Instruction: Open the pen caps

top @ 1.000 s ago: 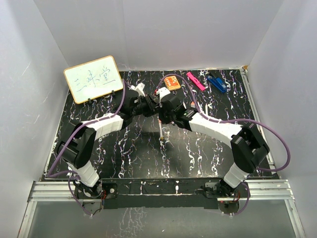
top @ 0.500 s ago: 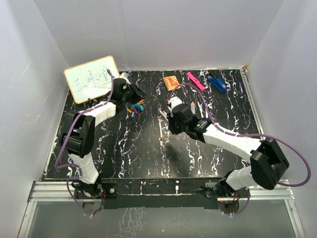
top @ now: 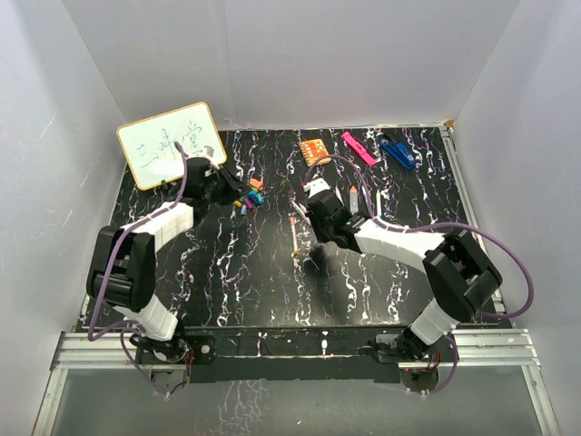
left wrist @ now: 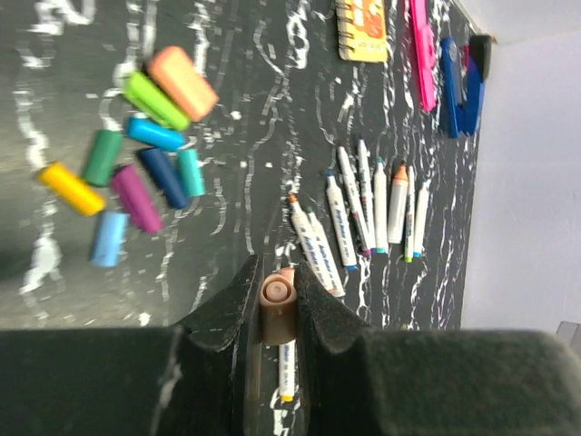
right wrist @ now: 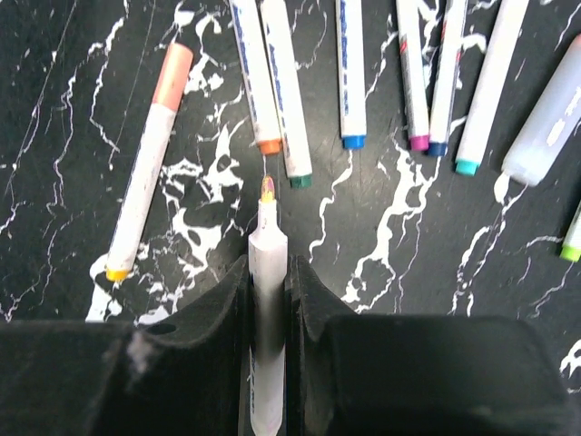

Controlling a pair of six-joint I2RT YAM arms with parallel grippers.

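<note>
Right fingers (right wrist: pixel 231 300) clamp an uncapped pen (right wrist: pixel 268 245), tip out, low over the table (top: pixel 227 291). Left fingers (left wrist: pixel 241 313) pinch a tan pen cap (left wrist: pixel 277 295). Loose caps (left wrist: pixel 136 173) are heaped on the table below them. Pens (right wrist: pixel 286 100) lie in a row; the blue barrel print is too blurred to read. Farther back is an orange card (top: pixel 315 151), its print illegible. The whiteboard (top: pixel 171 143) has blue handwriting, unreadable.

Looks like a robotics lab test cell. Plain white walls (top: pixel 290 64) box in a black marbled table (top: pixel 254 291) all round the left gripper (top: pixel 232 191), with a small whiteboard (top: pixel 171 143) beyond it to the left. Bare aluminium rail (top: pixel 290 346) runs along the near edge, and purple cables (top: pixel 185 163) along the arms.
</note>
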